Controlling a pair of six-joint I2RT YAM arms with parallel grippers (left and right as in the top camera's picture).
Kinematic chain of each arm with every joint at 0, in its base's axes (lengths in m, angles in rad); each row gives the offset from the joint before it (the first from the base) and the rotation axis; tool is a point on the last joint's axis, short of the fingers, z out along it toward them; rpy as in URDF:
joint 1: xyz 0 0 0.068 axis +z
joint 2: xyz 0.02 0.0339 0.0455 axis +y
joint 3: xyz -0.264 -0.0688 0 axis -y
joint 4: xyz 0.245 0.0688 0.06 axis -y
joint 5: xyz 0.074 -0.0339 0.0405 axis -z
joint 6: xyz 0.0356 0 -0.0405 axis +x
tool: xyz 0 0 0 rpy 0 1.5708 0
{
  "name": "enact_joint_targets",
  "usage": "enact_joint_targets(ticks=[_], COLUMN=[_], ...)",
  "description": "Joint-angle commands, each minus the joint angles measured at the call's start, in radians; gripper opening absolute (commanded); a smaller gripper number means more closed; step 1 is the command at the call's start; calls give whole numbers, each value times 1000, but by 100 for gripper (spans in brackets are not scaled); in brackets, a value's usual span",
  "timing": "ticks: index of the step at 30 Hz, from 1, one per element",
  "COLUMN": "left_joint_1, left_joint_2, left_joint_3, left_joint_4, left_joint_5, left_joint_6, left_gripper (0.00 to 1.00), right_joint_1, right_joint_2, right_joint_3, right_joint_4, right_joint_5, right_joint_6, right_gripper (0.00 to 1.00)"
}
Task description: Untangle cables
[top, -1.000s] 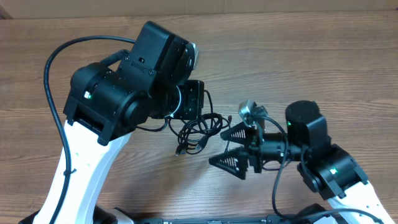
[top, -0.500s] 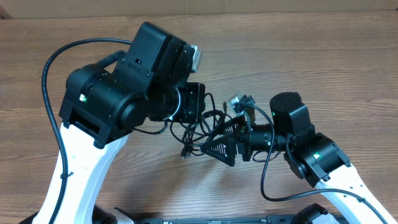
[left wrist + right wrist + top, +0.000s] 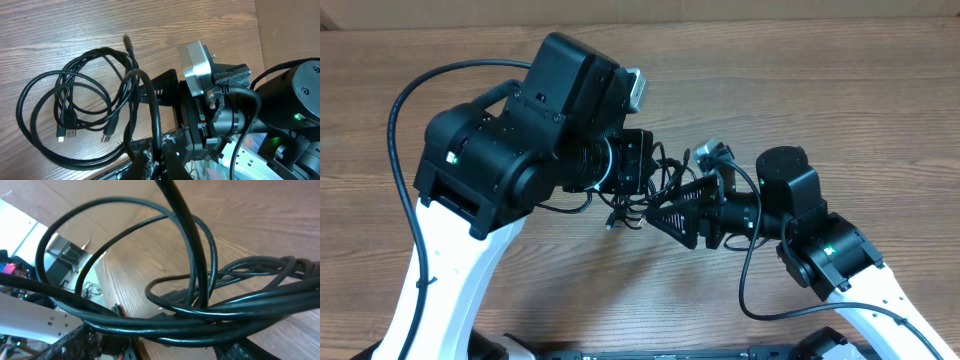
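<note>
Black cables [image 3: 156,112]: tangle bridged between both arms.
Your left tool [image 3: 161,160] is clamped on a strand; your right tool [image 3: 665,207], jaws apart around the bundle, should close, then draw away.

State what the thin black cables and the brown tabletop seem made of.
Thin black cables: probably plastic or rubber sheathing, smooth, slightly glossy; highlights run along the loops. Brown tabletop: wood or wood-look laminate, matte; grain streaks show.

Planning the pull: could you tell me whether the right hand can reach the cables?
Probably yes: the right hand is at the cables, with strands lying between its fingers; nothing blocks it.
</note>
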Motion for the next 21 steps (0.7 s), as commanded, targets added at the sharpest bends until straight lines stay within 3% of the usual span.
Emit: enact_joint_targets(ticks=[1,10,16,21], left_joint_1=[0,-1,-1,-1], left_joint_2=[-29,-30,-30,-30], left_joint_3=[29,29,29,29], left_joint_4=[6,9,31,33], left_joint_5=[48,109,138,138], left_joint_6=[-3,-3,-6,-6], left_gripper=[4,4,4,4], right_joint_1=[6,6,6,6], right_joint_2=[-3,-3,-3,-3], right_joint_3=[23,23,23,23], right_joint_4=[26,47,101,102], right_joint_5=[76,312,331,364], right_joint_6=[45,217,287,447], right_gripper=[71,67,70,68])
